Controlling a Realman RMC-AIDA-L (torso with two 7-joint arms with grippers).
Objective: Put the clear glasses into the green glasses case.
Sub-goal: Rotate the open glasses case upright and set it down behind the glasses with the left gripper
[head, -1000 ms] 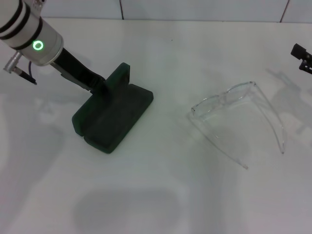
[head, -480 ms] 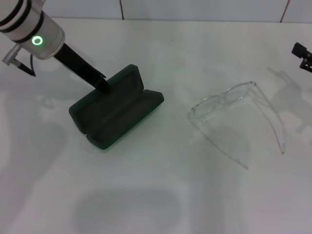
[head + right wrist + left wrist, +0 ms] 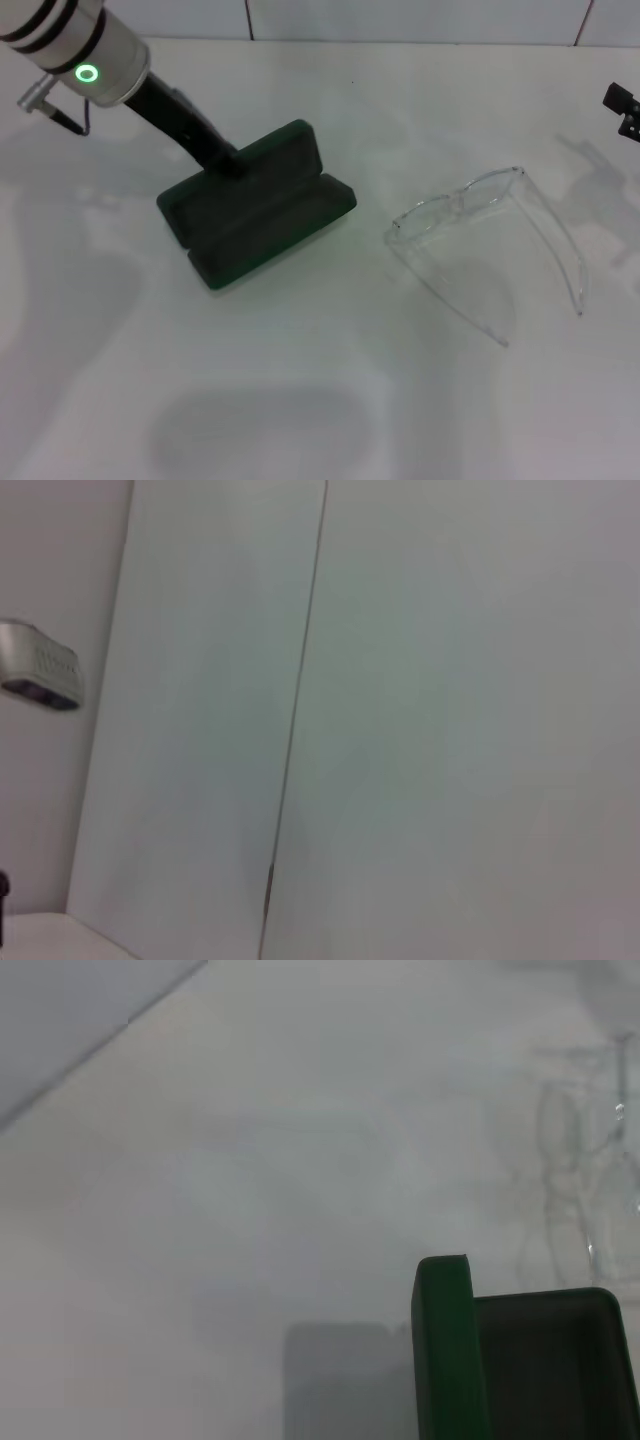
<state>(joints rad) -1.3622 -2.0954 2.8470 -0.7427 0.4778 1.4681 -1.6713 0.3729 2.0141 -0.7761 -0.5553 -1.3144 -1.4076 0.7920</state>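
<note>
The green glasses case (image 3: pixel 262 225) lies open on the white table, left of centre in the head view, its lid raised at the far side. My left gripper (image 3: pixel 228 160) reaches down from the upper left and is shut on the lid's far-left edge. In the left wrist view the case (image 3: pixel 545 1370) shows its green rim and dark lining. The clear glasses (image 3: pixel 455 205) rest on the table to the right of the case, arms spread toward the near side; they appear faintly in the left wrist view (image 3: pixel 565 1160). My right gripper (image 3: pixel 625 108) sits at the far right edge, away from both.
The white table (image 3: pixel 320 380) runs back to a tiled wall (image 3: pixel 400 18). The right wrist view shows a pale wall (image 3: pixel 450 720) with a seam.
My left gripper has carried the case to the right and turned it, so it now lies nearer the glasses. The glasses and right arm have stayed still.
</note>
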